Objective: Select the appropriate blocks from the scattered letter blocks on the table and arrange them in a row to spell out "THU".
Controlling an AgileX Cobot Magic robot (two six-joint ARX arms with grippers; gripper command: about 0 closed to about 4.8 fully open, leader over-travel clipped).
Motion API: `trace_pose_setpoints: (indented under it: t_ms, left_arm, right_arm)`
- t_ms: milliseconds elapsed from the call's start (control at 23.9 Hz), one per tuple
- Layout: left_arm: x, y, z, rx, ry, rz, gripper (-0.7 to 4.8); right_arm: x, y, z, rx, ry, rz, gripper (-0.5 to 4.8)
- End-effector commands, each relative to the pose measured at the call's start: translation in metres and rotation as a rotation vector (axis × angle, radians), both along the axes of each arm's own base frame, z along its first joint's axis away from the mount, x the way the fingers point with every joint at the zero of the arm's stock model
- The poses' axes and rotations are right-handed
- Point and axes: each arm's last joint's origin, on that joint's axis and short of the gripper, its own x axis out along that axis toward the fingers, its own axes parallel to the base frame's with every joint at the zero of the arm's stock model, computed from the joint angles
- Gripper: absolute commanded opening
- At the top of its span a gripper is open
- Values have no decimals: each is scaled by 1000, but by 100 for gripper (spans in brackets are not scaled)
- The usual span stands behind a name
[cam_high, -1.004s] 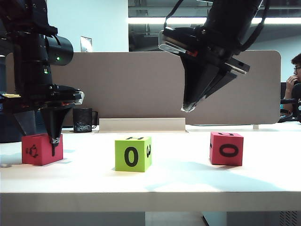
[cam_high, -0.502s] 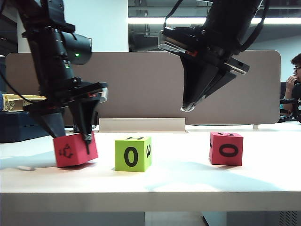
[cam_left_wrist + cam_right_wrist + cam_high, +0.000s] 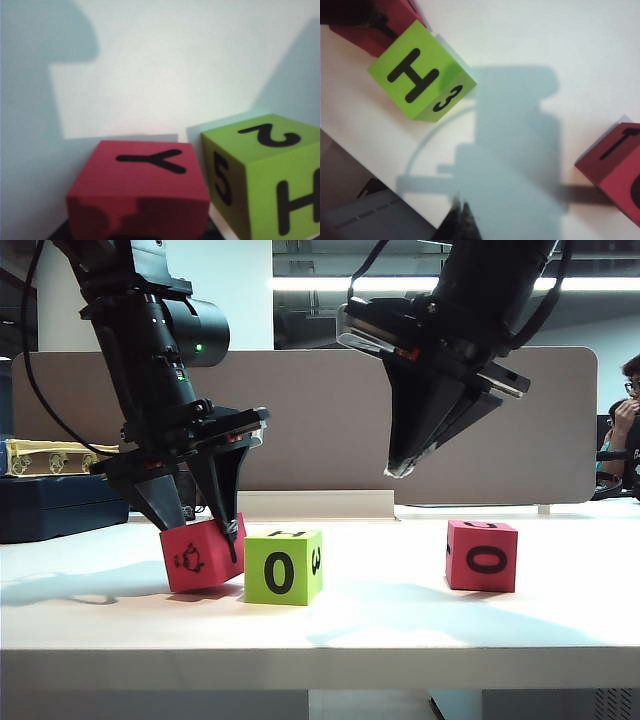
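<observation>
The left end effector [image 3: 200, 525] pinches a red block [image 3: 201, 554] between its two fingers on the white surface [image 3: 400, 625], the block tilted and touching, or all but touching, the green block [image 3: 283, 566] at centre. The held block's front shows a small black figure; in the left wrist view its upper face [image 3: 140, 176] carries a Y, and the green block [image 3: 270, 175] just beside it shows 2, 5 and H. The green block sits flat, an O facing the front, a 3 on its right side and an H on top, the H and 3 plain in the right wrist view [image 3: 422, 75].

The right end effector [image 3: 403, 469] hangs above the surface, between the green block and the second red block [image 3: 482, 555], its fingers pressed together to a point and holding nothing; the closed tips [image 3: 460, 220] show in its own camera. The second red block stands well apart to the right, an O on its front; its left side [image 3: 615, 150] bears what looks like a T.

A grey-brown divider [image 3: 310, 420] runs behind the surface.
</observation>
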Motion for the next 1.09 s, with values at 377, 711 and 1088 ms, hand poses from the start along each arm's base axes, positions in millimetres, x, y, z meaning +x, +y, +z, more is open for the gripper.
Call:
trace_pose_setpoints:
  t_ms: [377,711,1088]
  left_arm:
    - [-2,-2,1,-47,33,-12,348]
    - [-1,-3,3,-74,22,-22,479]
    - [1,-2,5,-46,-25,-13,479]
  right_arm:
    - [0,1,4,16,-13,1,-1]
    - [1,1,4,18,-23,-2,-1]
    - [3,1,5,28,-41,-6,-1]
